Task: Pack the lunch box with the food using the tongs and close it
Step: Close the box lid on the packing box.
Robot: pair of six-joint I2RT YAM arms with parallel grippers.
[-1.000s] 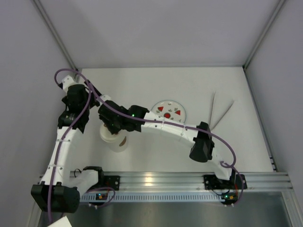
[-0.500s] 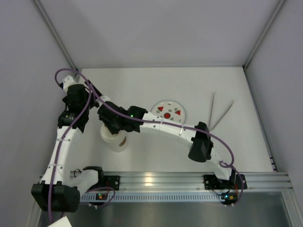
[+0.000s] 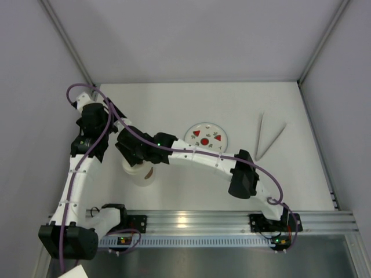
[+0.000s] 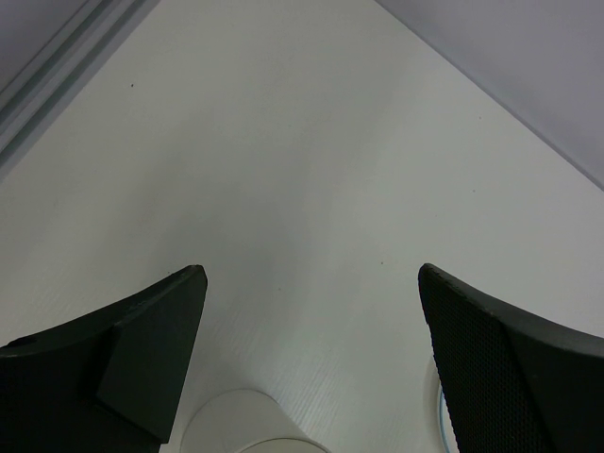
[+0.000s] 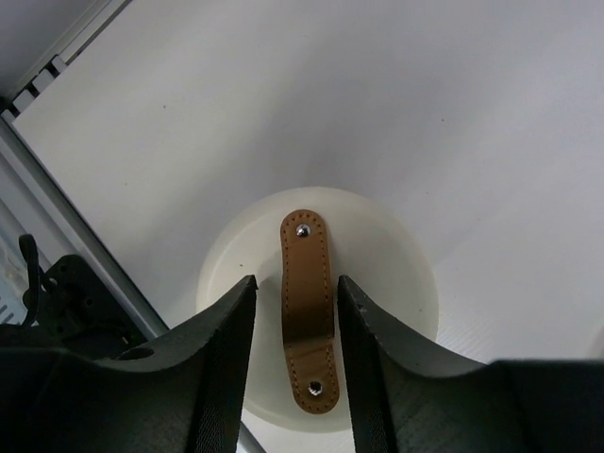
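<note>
The right pincer [image 5: 295, 283], clenched 1 second ago, now sits loosened astride the brown strap [image 5: 306, 321] of the closed lunch box [image 5: 396, 283], so packing looks finished; the left pincer [image 4: 311, 274] gapes empty.

The lunch box [image 5: 387, 274] is smooth, matt cream plastic; the strap [image 5: 307, 293] on top looks like stitched tan leather with shiny metal rivets.
</note>
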